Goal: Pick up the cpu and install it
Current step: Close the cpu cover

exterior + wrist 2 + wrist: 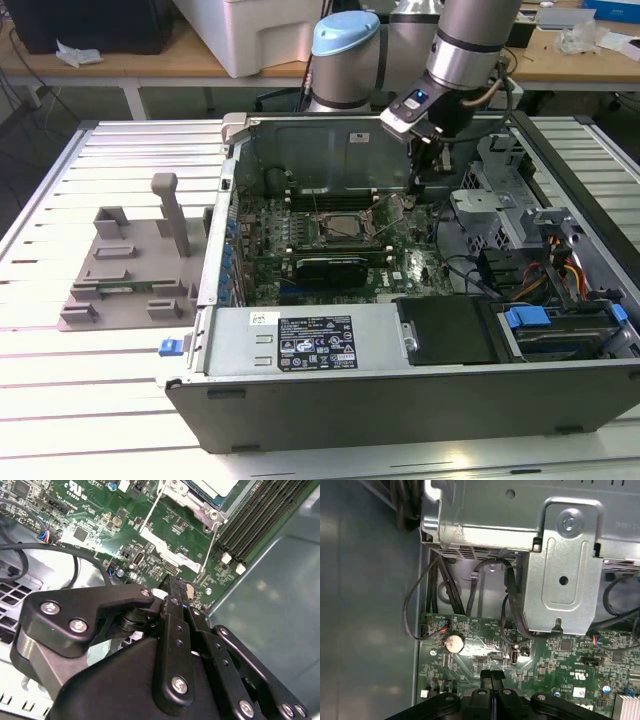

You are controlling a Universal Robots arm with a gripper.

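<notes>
The cpu [214,486], pale silver on top with a thin greenish rim, lies inside the metal-framed socket [199,509] on the green motherboard [100,510]. In the exterior view the socket [345,228] sits mid-board inside the open computer case [400,385]. My gripper [415,185] hangs over the board on the exterior view's right of the socket, apart from the cpu. Its black fingertips [485,676] are pressed together in both wrist views, and I see nothing between them. My gripper [172,587] is close above a coin battery [454,643] near the board's corner.
A thin wire lever [210,545] and a metal bracket [161,545] lie beside the socket. Black memory slots [260,515] run along the case wall. A silver drive cage [565,580] and black cables [512,605] crowd the gripper. A black expansion card [335,265] and a grey fixture [130,265] stand further left.
</notes>
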